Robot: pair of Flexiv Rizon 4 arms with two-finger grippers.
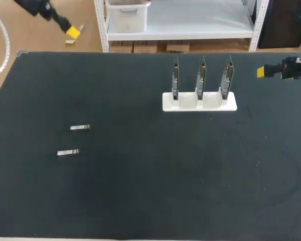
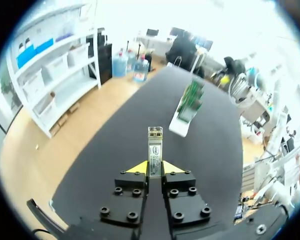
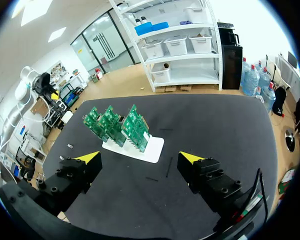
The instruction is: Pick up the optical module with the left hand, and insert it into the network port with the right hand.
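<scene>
The left gripper (image 2: pixel 155 167) was clenched on a small metal module (image 2: pixel 155 145). The module stood out ahead of the yellow fingertips, its labelled face toward the wrist camera. In the head view this gripper hung in the upper left of the frame, past the table's far left corner and clear of the table (image 1: pixel 140 191).

Two more modules lay loose on the dark mat at the left of the frame, one (image 1: pixel 80 128) just above the other (image 1: pixel 68 152), and neither was touched.

The right gripper (image 3: pixel 140 160) had its fingers spread wide with nothing between them. It sat at the right edge of the head view, level with the circuit boards (image 1: pixel 201 75). Three of these stood upright in a white stand (image 1: pixel 199 102) right of centre in the upper half.

The pickup looked done, so the step in hand was probably the handover. The next move would call for bringing the two grippers together. The right one would then need to close squarely on the free end of the module before the left let go. After that, the module's nose would have to line up with a port on one of the boards. The ports themselves were too small to make out.
</scene>
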